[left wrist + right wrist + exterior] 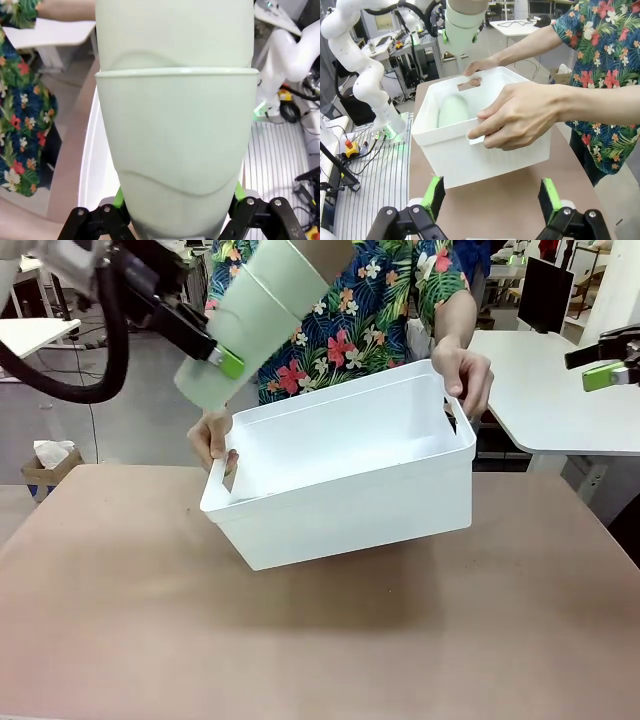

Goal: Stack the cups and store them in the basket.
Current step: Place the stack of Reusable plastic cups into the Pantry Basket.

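Mint-green cups [175, 145], nested one in another, sit right up against the left wrist camera, with the left gripper [175, 212] clamped across the lowest one, a green pad on each side. From the front, the stack's long axis runs diagonally — closed base down toward the picture's left, mouths up to the right — held in the air above the left end of the basket [350, 500]. A tan-brown cup [325, 255] tops the stack. A person in a floral shirt [360, 310] holds the white basket by both ends, lifted and tilted off the brown table [320, 640]. Inside it, one pale green cup [452, 111] lies on its side. Off to the right, the right gripper [491, 197] stands empty, its fingers wide apart.
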Robot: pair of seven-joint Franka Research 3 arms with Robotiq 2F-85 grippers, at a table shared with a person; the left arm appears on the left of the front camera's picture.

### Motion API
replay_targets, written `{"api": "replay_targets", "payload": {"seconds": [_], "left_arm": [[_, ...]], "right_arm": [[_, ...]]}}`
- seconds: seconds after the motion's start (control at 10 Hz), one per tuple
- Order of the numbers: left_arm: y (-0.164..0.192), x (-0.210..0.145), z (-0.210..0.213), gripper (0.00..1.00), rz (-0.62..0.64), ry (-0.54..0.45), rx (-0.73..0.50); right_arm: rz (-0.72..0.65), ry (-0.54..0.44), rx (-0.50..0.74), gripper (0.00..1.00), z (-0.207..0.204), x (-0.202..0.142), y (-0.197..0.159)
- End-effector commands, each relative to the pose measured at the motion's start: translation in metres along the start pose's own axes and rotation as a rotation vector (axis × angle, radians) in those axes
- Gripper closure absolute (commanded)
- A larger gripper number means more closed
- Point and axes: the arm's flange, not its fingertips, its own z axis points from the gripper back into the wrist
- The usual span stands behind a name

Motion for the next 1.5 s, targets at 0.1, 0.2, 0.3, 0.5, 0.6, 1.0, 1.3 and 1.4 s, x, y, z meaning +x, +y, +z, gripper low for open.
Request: {"api": "replay_targets", "payload": {"seconds": [0.1, 0.2, 0.3, 0.5, 0.6, 1.0, 1.3, 1.4], "left_arm": [[0.017, 0.023, -0.026, 0.16, 0.005, 0.092, 0.02], [0.019, 0.026, -0.039, 0.16, 0.008, 0.128, 0.019], [0.021, 0.029, -0.056, 0.16, 0.004, 0.165, 0.023], [0.02, 0.032, -0.08, 0.16, -0.012, 0.224, 0.045], [0.017, 0.032, -0.09, 0.16, -0.017, 0.241, 0.068], [0.015, 0.02, -0.123, 0.16, 0.008, 0.288, 0.123], [0.027, 0.007, -0.134, 0.16, 0.026, 0.313, 0.132], [0.031, 0.003, -0.14, 0.16, 0.022, 0.318, 0.133]], "right_arm": [[-0.002, -0.026, 0.0, 0.0, 0.0, 0.005, 0.0], [-0.002, -0.026, 0.0, 0.0, 0.0, 0.005, 0.0], [-0.002, -0.026, 0.0, 0.0, 0.0, 0.005, 0.0], [-0.002, -0.026, 0.0, 0.0, 0.0, 0.005, 0.0], [-0.002, -0.026, 0.0, 0.0, 0.0, 0.005, 0.0], [-0.002, -0.026, 0.0, 0.0, 0.0, 0.005, 0.0], [-0.002, -0.026, 0.0, 0.0, 0.0, 0.005, 0.0], [-0.002, -0.026, 0.0, 0.0, 0.0, 0.005, 0.0]]}}
